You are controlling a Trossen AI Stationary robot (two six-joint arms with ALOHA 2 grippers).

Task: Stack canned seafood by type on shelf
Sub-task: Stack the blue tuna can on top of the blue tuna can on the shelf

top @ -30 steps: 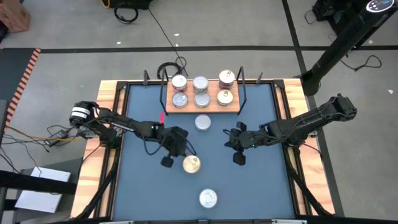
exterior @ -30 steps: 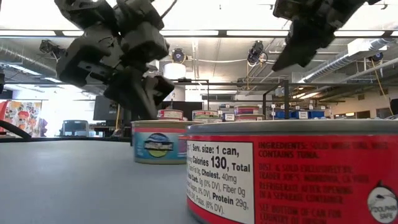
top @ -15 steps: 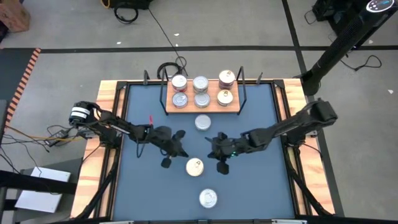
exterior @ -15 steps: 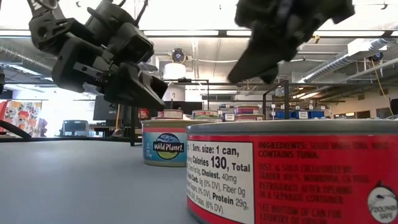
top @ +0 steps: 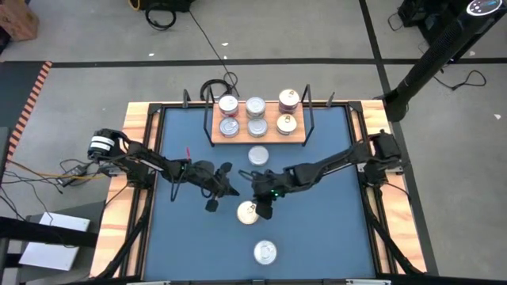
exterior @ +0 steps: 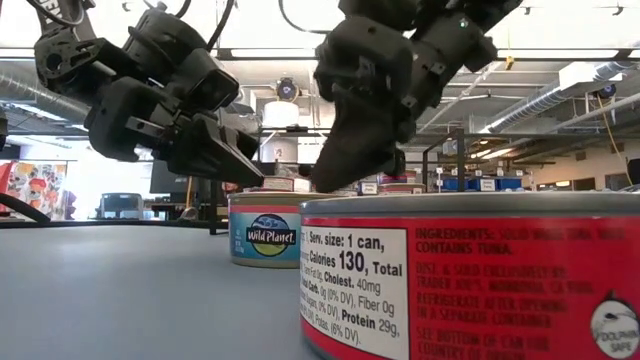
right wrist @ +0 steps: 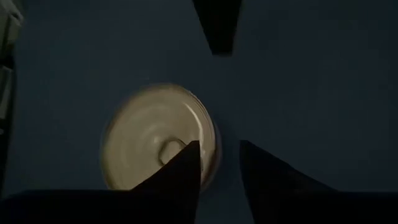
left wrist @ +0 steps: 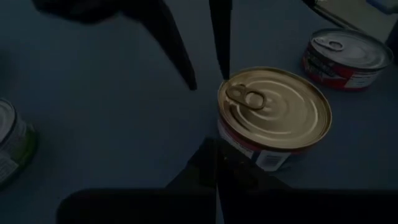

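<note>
Right hand [top: 264, 207] over gold-lidded can [top: 247, 212], label visible low view

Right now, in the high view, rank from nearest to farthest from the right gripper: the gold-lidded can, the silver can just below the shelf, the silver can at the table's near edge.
From the right gripper:
1. Gold-lidded can, directly beside it, mid-table.
2. Silver can below the shelf, toward the shelf.
3. Silver can at the near edge; close to second, though it looks slightly farther.
</note>
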